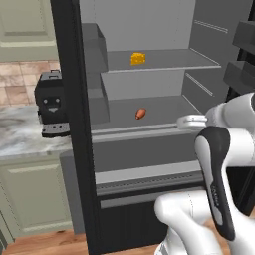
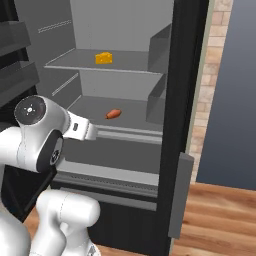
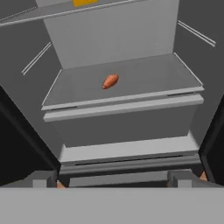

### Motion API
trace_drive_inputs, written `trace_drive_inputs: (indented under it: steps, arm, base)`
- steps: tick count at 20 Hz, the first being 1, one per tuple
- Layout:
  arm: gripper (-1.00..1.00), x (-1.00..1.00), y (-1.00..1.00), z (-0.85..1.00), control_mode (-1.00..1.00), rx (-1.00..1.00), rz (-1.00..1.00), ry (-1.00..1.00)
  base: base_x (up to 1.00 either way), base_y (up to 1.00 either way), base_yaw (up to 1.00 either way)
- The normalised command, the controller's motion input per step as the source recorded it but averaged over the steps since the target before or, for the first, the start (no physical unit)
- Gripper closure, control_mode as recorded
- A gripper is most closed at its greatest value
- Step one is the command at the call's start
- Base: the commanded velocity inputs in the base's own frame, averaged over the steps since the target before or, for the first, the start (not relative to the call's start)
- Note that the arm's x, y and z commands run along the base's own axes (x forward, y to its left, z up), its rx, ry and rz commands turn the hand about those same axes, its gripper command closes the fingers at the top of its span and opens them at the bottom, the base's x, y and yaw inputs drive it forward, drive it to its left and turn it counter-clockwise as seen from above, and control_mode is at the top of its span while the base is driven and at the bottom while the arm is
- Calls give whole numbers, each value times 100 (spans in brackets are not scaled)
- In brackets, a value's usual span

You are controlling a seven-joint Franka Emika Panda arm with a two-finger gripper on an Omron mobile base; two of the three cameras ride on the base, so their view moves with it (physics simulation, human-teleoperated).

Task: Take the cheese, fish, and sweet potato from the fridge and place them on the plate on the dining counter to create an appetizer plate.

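Note:
The fridge (image 1: 149, 144) stands open before me, its inside grey. On its upper shelf sits the cheese (image 1: 138, 58) (image 2: 104, 58), a yellow-orange wedge whose lower edge shows at the top of the hand view (image 3: 85, 2). One shelf below lies the sweet potato (image 1: 141, 113) (image 2: 113, 114) (image 3: 110, 81), an orange-brown oval. My gripper (image 3: 113, 180) is open, its fingertips (image 3: 46, 179) wide apart, in front of the fridge and short of the lower shelf's front edge, with nothing between them. The fish, the plate and the dining counter are out of view.
The black fridge doors (image 1: 74, 124) (image 2: 186, 115) stand open on both sides, grey bins (image 1: 94, 50) on the left one. A black coffee machine (image 1: 52, 104) sits on a marble wall counter (image 1: 20, 134) at the left. A grey drawer front (image 3: 122, 127) lies under the shelf.

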Motion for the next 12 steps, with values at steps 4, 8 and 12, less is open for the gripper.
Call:
trace_drive_inputs:
  steps: [4, 8, 12]
  arm:
    - [-100, 66, 23, -33, -100, 0, 1, 0]
    - [-100, 60, 37, -54, -100, 0, 0, 0]
    - [-100, 79, 6, -29, -100, 0, 0, 0]
  base:
    - [0, 0, 0]
    - [0, 0, 0]
    - [0, 0, 0]
